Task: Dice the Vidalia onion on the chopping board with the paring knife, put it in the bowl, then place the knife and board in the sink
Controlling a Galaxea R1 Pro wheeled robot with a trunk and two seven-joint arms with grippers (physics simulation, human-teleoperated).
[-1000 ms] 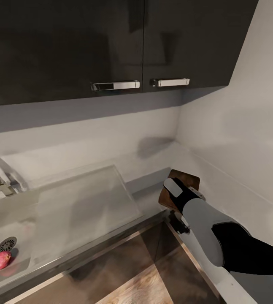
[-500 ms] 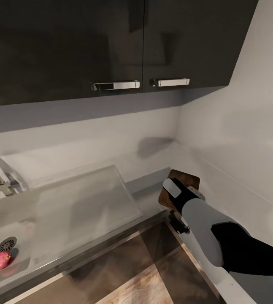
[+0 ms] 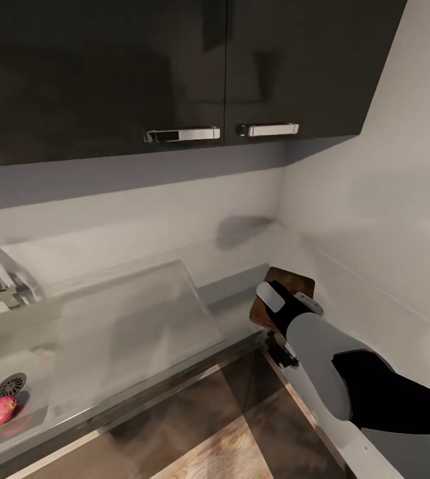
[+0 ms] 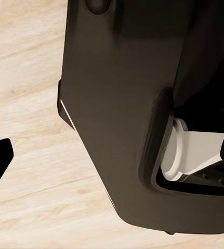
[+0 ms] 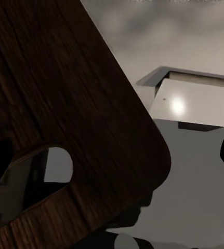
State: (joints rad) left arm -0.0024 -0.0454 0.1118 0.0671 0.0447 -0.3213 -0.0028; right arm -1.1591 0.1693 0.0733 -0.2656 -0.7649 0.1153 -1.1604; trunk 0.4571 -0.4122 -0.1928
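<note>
From the head, the right arm [image 3: 327,359] covered its gripper over the dark wooden chopping board [image 3: 293,281] in the glossy white countertop's [image 3: 241,293] corner; grip state unclear. A pinkish onion [image 3: 0,410] lay in the steel sink [image 3: 35,372]. The right wrist saw the board's rounded corner and slot [image 5: 34,176]. The left wrist faced pale plank floor [image 4: 23,78].

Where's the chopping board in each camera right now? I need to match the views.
Head: chopping board on the countertop at right, partly behind the right arm.
Right wrist: board close up, handle slot showing.
Left wrist: not in it; floor and robot body.
Shared landmark: the white countertop beside the board.
</note>
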